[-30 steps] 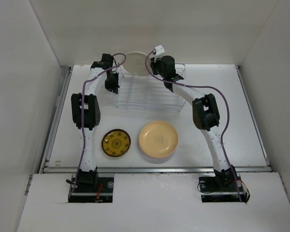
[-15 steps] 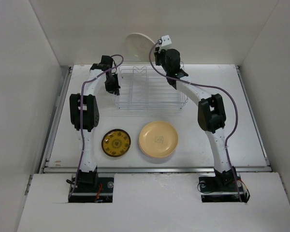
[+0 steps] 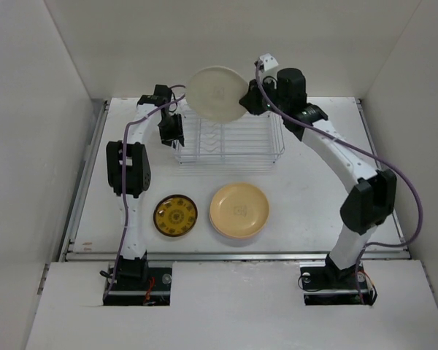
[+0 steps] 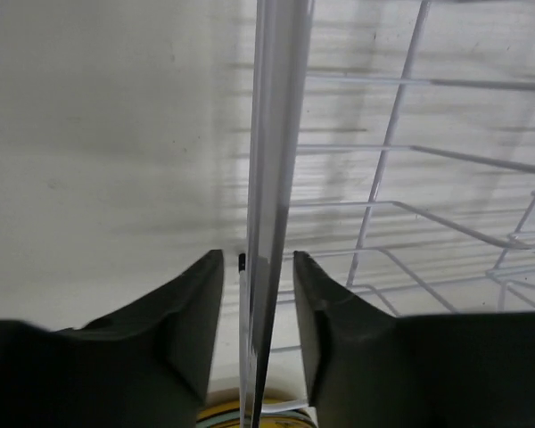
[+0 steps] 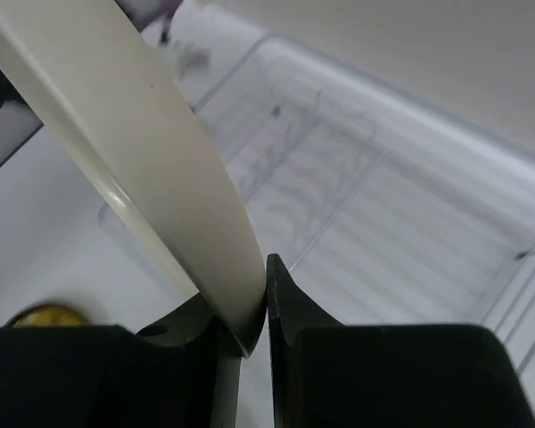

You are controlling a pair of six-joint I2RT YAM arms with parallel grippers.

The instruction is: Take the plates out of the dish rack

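Top view: the dish rack (image 3: 230, 146) is standing toward the far side of the table (image 3: 292, 197), with its upright wire dividers showing inside. The right gripper (image 3: 245, 98) is holding a pale plate (image 3: 215, 93) in the air, above the rack's far left corner and clear of the wires. The plate is facing the camera and overlapping the back wall in this view.

Right wrist view: the fingers (image 5: 285, 330) are pinching the lower rim of the pale plate (image 5: 134, 134), pressed against it from both sides, and the plate is tilting up and to the left over the rack (image 5: 357, 205).

Left wrist view: the left gripper (image 4: 259, 267) is straddling an upright bar at the rack's left end. Its fingers (image 4: 196, 312) are standing spread, with a slim gap showing on each side of the bar.

Nearer the arm bases, an amber plate (image 3: 175, 215) and a larger tan plate (image 3: 239, 210) are lying flat side by side, close together but apart, both near the table's front edge. Bare table is lying open to the right of the rack and of the tan plate, and a narrower strip is running between the rack and the two plates.
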